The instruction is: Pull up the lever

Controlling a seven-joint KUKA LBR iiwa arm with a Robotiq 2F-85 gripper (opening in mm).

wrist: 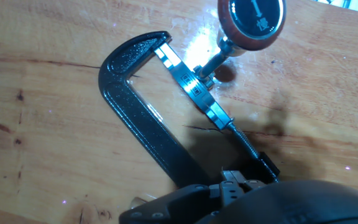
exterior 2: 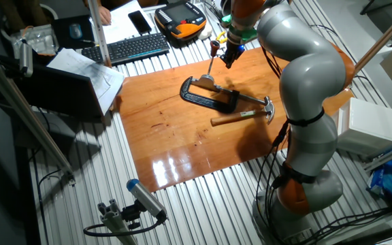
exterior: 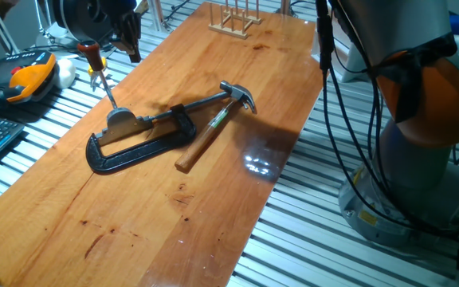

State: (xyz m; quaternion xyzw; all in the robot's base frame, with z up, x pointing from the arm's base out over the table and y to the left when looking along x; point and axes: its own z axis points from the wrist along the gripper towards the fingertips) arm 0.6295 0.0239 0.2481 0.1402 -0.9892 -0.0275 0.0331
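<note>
The lever's thin silver rod [exterior: 107, 88] rises tilted from its rounded grey base [exterior: 123, 121], which is held in a black C-clamp [exterior: 134, 151]. Its dark-red knob [exterior: 91, 50] is at the top. My gripper [exterior: 131, 48] hangs just right of the knob, apart from it and holding nothing. In the other fixed view the knob [exterior 2: 214, 46] is left of the gripper [exterior 2: 230, 57]. The hand view shows the knob [wrist: 252, 22] at the top, the rod [wrist: 215, 57] and the clamp [wrist: 138, 118] below it. Only a dark blurred part of the hand [wrist: 253, 202] shows there.
A wooden-handled hammer [exterior: 213, 127] lies across the clamp's screw bar on the wooden board [exterior: 213, 215]. A wooden rack [exterior: 235, 17] stands at the board's far end. An orange teach pendant [exterior: 30, 76] and a keyboard [exterior 2: 135, 47] lie beside the board.
</note>
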